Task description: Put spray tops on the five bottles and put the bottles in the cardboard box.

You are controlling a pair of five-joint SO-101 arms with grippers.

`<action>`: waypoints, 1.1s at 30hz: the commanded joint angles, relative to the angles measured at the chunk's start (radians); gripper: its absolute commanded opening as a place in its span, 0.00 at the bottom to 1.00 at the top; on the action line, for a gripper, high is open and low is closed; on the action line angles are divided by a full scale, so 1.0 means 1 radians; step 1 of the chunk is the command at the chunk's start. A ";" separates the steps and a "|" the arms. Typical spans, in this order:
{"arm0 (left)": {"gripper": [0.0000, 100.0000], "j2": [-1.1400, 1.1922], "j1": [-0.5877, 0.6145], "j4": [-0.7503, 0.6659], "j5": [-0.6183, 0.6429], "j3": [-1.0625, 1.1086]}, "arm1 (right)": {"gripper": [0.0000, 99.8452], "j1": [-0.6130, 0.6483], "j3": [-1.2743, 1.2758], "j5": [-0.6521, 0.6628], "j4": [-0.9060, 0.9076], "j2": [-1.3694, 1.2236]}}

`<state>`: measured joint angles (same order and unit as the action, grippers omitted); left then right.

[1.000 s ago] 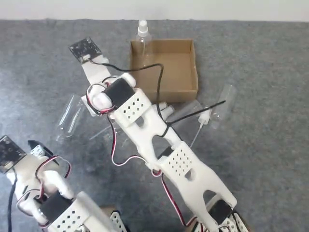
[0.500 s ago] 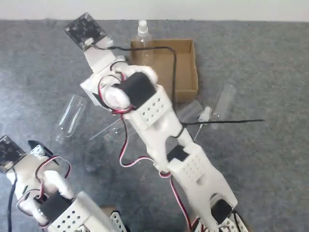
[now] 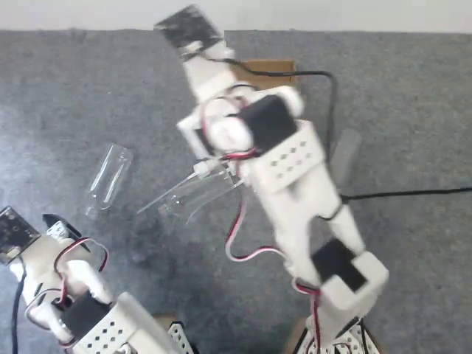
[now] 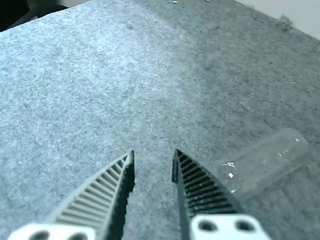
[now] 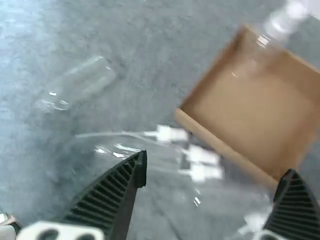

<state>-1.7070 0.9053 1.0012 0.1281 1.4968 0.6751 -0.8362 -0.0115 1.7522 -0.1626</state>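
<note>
Swinging toward the upper right of the high view, the white right arm has carried its wrist from the left of the box to above it and is now covering most of it.

The brown open-topped cardboard box is sitting in the upper right of the right wrist view, just beyond the right gripper. A clear plastic bottle with a white spray top is standing upright at the box's far corner; I cannot tell whether it is inside the wall.

A bare clear plastic bottle is lying on its side at the left of the high view, well apart from the right arm, its long axis running from upper right to lower left. A second clear bottle is lying at the centre, just beside the arm's wrist, slanting from lower left to upper right, with a thin tube pointing lower left.

Three white spray tops are lying close together before the box's near wall, framed between the right gripper's jaws, which are gaping wide and holding nothing.

The left gripper is hanging over grey carpet, its ridged jaws a little apart and gripping nothing. A flat-lying clear bottle is resting at the right of that frame, near one fingertip but apart from it.
</note>
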 commanded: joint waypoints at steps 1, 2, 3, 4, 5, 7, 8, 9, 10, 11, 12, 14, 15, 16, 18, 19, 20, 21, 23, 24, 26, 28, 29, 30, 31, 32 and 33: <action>0.12 -0.020 -0.005 -0.021 0.011 -0.047 | 0.38 -0.097 0.091 0.094 0.044 0.143; 0.12 -0.020 -0.005 -0.035 0.011 -0.038 | 0.38 -0.114 0.130 0.123 0.044 0.163; 0.12 -0.020 -0.005 -0.049 0.011 -0.030 | 0.38 -0.131 0.167 0.146 0.044 0.183; 0.12 -0.020 -0.005 -0.060 0.011 -0.024 | 0.39 -0.148 0.199 0.158 0.044 0.199; 0.12 -0.020 -0.005 -0.066 0.011 -0.021 | 0.39 -0.165 0.230 0.169 0.044 0.216; 0.12 -0.020 -0.005 -0.068 0.011 -0.021 | 0.39 -0.208 0.287 0.175 0.044 0.239; 0.12 -0.020 -0.005 -0.069 0.011 -0.019 | 0.39 -0.232 0.313 0.186 0.044 0.246; 0.12 -0.020 -0.005 -0.069 0.011 -0.019 | 0.39 -0.259 0.331 0.201 0.044 0.251; 0.12 -0.020 -0.005 -0.069 0.011 -0.019 | 0.39 -0.286 0.348 0.219 0.042 0.254; 0.12 -0.020 -0.005 -0.069 0.011 -0.019 | 0.39 -0.315 0.361 0.236 0.042 0.252; 0.12 -0.020 -0.005 -0.069 0.011 -0.019 | 0.39 -0.346 0.370 0.252 0.042 0.248; 0.12 -0.020 -0.005 -0.069 0.011 -0.019 | 0.39 -0.407 0.374 0.269 0.041 0.229; 0.12 -0.020 -0.005 -0.069 0.011 -0.019 | 0.39 -0.435 0.374 0.272 0.041 0.216; 0.12 -0.020 -0.005 -0.069 0.011 -0.019 | 0.39 -0.464 0.374 0.272 0.041 0.199; 0.12 -0.020 -0.005 -0.069 0.011 -0.019 | 0.39 -0.513 0.374 0.267 0.031 0.159; 0.12 -0.020 -0.005 -0.069 0.011 -0.019 | 0.39 -0.538 0.374 0.265 0.027 0.137; 0.12 -0.020 -0.005 -0.069 0.011 -0.019 | 0.39 -0.562 0.373 0.265 0.024 0.113; 0.12 -0.020 -0.005 -0.069 0.011 -0.019 | 0.39 -0.584 0.373 0.265 0.012 0.090; 0.12 -0.020 -0.005 -0.069 0.011 -0.019 | 0.39 -0.627 0.373 0.265 -0.022 0.045; 0.12 -0.020 -0.005 -0.069 0.011 -0.019 | 0.39 -0.647 0.373 0.265 -0.048 0.022; 0.12 -0.020 -0.005 -0.069 0.011 -0.019 | 0.39 -0.684 0.373 0.265 -0.108 -0.024; 0.12 -0.020 -0.005 -0.069 0.011 -0.019 | 0.39 -0.705 0.373 0.265 -0.170 -0.071; 0.12 -0.020 -0.005 -0.069 0.011 -0.019 | 0.39 -0.713 0.373 0.265 -0.197 -0.094; 0.12 -0.020 -0.005 -0.069 0.011 -0.019 | 0.39 -0.717 0.373 0.265 -0.223 -0.117; 0.12 -0.020 -0.005 -0.069 0.011 -0.019 | 0.39 -0.717 0.373 0.265 -0.249 -0.140; 0.12 -0.020 -0.005 -0.069 0.011 -0.019 | 0.39 -0.719 0.373 0.265 -0.274 -0.163; 0.12 -0.020 -0.005 -0.069 0.011 -0.019 | 0.39 -0.719 0.373 0.265 -0.297 -0.183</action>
<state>-1.7070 0.9053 0.9766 0.1281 1.4968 -0.0261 -0.4465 0.2386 1.5328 -0.3391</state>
